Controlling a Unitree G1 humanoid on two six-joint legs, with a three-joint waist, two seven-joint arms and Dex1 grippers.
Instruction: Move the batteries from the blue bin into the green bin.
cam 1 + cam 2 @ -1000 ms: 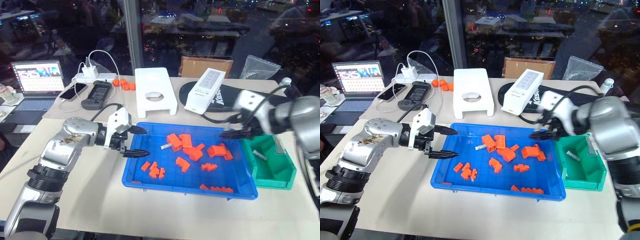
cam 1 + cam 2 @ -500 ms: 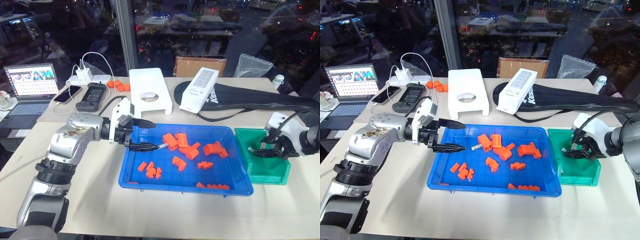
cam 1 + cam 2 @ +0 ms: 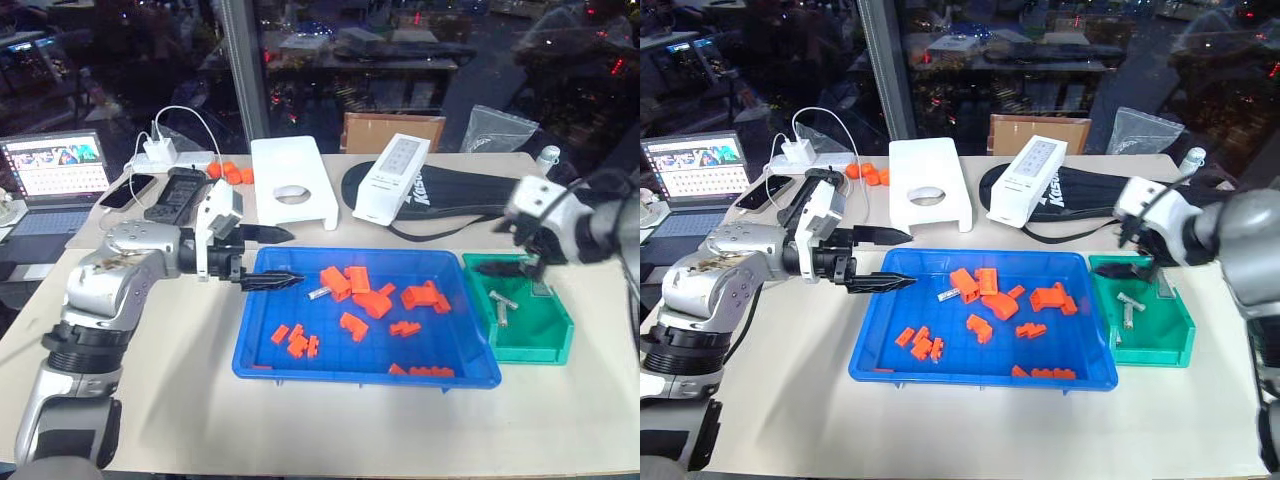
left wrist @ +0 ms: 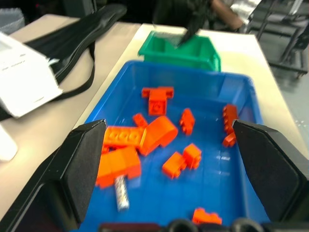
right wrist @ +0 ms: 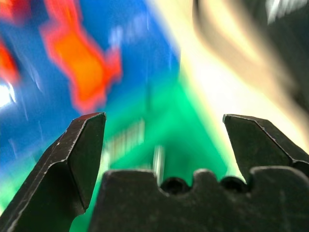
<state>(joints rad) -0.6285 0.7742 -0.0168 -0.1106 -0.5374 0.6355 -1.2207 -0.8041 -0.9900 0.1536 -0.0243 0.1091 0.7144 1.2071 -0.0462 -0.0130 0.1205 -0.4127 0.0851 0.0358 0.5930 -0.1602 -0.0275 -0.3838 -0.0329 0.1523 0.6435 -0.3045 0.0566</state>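
The beige table [image 3: 180, 400] carries the blue bin [image 3: 262, 360], a wide shallow tray strewn with orange building blocks [image 3: 352, 285]. Just to its right, touching or nearly so, sits the smaller, deeper green bin [image 3: 545, 345].

Two batteries [image 3: 501, 305] already lie on the green bin's floor. One battery [image 3: 319, 293] is left in the blue bin, lying flat near the far left part of the tray, right beside an orange block. No other is visible among the blocks, though one might be hidden beneath them.

That battery looks like a light, rigid, smooth metal cylinder, so it will likely roll or slip if nudged on the slick plastic. The safest hold is across its middle, one finger on each long side, as only its end meets the block and both sides are open.

The left tool [image 3: 278, 256] reaches in roughly level over the tray's left rim, fingers spread and empty, the lower fingertip just short of the battery. The right tool [image 3: 513, 268] hovers over the green bin's far-left corner, angled downward, jaws released wide with nothing between them.
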